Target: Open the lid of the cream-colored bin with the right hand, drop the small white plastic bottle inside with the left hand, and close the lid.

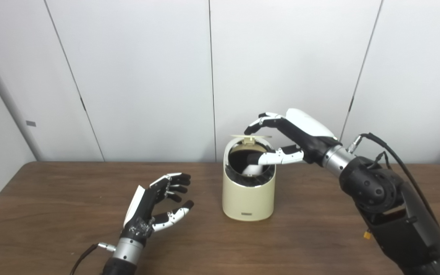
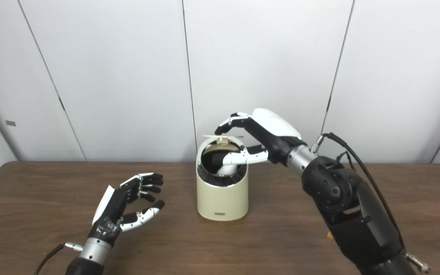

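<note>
Cream cylindrical bin (image 1: pixel 248 198), thin lid (image 1: pixel 251 136) raised

- The bottle (image 1: pixel 251 169) inside the bin (image 1: pixel 247 198) is mostly hidden, just a white patch showing past the dark rim, with the right hand's (image 1: pixel 288 135) thumb crossing in front of it.
- The lid (image 1: pixel 251 136) shows edge-on as a thin line, so its top face can't be seen.
- Right arm runs off the lower right corner of the frame, left arm off the bottom edge.
- Small label low on the bin's front is too tiny to read.
- The table (image 1: pixel 52 229) is cut off by the bottom edge.
</note>
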Controlling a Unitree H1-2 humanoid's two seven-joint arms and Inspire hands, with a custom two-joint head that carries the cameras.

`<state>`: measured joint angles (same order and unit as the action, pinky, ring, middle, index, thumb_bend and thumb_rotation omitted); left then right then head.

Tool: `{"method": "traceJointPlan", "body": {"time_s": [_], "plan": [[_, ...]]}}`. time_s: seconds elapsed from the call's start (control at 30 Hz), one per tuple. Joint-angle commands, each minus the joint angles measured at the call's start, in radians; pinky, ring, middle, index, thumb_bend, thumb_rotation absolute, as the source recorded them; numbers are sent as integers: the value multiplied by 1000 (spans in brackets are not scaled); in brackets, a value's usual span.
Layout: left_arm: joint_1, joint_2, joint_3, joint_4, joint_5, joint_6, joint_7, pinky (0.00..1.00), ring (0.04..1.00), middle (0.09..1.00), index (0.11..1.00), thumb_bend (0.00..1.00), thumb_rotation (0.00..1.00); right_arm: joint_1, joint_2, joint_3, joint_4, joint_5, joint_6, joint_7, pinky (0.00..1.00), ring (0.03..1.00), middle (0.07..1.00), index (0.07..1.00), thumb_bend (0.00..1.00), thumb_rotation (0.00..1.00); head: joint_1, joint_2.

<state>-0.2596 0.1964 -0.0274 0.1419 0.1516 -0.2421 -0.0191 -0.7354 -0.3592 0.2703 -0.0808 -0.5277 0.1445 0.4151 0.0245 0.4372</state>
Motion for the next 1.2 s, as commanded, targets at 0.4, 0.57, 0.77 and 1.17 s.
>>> {"method": "traceJointPlan", "body": {"time_s": [0.4, 0.57, 0.77, 1.17], "plan": [[-34, 2, 8, -44, -2, -16, 1, 561, 669, 718, 730, 460, 8, -1, -27, 9, -78, -14, -30, 30, 859, 904, 752, 701, 638, 741, 5, 13], [-33, 2, 8, -49, 9, -5, 5, 559, 667, 717, 733, 466, 43, 9, -32, 19, -91, -29, -16, 51, 934, 912, 753, 707, 662, 781, 5, 20], [-32, -2, 12, -53, -9, -1, -1, 563, 671, 719, 738, 459, 9, 22, -36, 28, -100, -42, -22, 61, 991, 912, 744, 704, 665, 800, 9, 24], [-26, -3, 19, -48, 11, -6, 12, 561, 671, 725, 745, 452, 18, 56, -36, 38, -98, -36, -47, 79, 1000, 901, 720, 689, 654, 767, 7, 26]]}}
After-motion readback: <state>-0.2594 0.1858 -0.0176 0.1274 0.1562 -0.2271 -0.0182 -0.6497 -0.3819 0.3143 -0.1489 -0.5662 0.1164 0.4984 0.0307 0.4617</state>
